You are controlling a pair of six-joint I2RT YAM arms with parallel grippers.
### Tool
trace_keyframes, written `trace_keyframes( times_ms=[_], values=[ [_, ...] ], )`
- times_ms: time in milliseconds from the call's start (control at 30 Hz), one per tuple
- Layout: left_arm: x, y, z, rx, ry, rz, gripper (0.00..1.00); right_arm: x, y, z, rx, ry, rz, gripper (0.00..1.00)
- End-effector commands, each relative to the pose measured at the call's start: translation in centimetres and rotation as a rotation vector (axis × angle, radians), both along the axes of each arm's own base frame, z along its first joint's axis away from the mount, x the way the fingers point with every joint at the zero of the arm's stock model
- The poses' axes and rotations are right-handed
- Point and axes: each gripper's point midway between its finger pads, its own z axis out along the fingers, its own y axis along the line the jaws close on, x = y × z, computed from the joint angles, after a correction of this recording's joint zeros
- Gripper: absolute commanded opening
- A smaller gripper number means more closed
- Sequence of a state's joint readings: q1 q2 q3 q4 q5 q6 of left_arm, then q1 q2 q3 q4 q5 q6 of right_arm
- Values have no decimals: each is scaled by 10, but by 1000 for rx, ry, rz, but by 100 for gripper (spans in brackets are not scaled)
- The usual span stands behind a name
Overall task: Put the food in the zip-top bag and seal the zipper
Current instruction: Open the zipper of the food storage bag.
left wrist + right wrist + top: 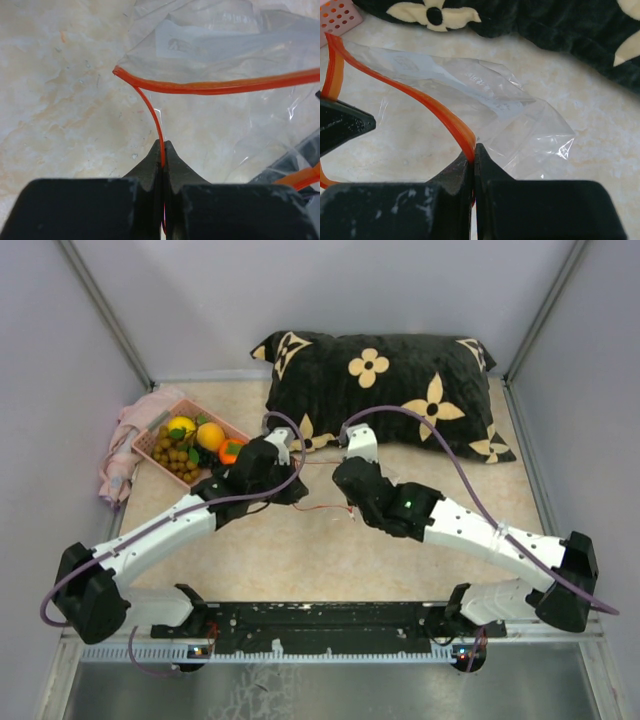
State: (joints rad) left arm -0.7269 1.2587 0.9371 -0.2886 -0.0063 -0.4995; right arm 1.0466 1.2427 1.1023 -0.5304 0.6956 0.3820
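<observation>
There are two black grippers: left gripper (162, 148) and right gripper (473, 152). Between them is one clear floppy plastic pouch (520, 120) with one red-orange zipper strip (220, 86). Left of the left gripper, one pink plastic basket (146, 439) holds one yellow toy ball (181, 425), two orange toy balls (210, 436) and one tan-brown ball cluster (178, 458). Beside it lies one pink cloth (122, 460). Beyond both grippers is one black flower-patterned cushion (390, 390).

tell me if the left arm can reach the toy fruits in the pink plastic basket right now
Probably not yet. The pink plastic basket sits close on its left with nothing between, but the left gripper is shut on the red-orange zipper strip of the clear plastic bag.
</observation>
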Motion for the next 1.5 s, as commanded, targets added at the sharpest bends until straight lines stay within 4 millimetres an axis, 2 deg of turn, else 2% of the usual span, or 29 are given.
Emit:
trace_keyframes(
  times_ms=[0, 133, 333, 533, 667, 867, 967, 1233, 1333, 1467],
  values=[
    [-15, -16, -11, -30, 46, -131, 0, 16, -14, 30, 101, -52, -134, 0],
    [-23, -21, -17, -42, 70, -172, 0, 22, -22, 32, 140, -83, -173, 0],
    [-35, -46, -1, -107, 42, -260, 2, 27, -18, 24, 138, -119, -144, 0],
    [-18, -36, 23, -114, -46, -167, 25, 23, -13, 13, 86, -96, -74, 0],
    [-9, -28, 43, -130, -111, -119, 36, 21, -19, 9, 48, -85, -71, 0],
    [-2, -20, 70, -156, -171, -92, 58, 19, -28, 7, -8, -71, -91, 0],
    [1, -14, 80, -160, -187, -79, 63, 20, -33, 7, -38, -64, -111, 0],
    [10, 19, 102, -130, -265, 0, 74, 19, -44, 1, -85, -54, -163, 0],
    [21, 40, 94, -61, -267, 72, 75, 20, -45, -1, -86, -60, -177, 0],
    [43, 77, 78, 65, -248, 183, 78, 23, -42, -3, -76, -67, -179, 0]
  ],
)
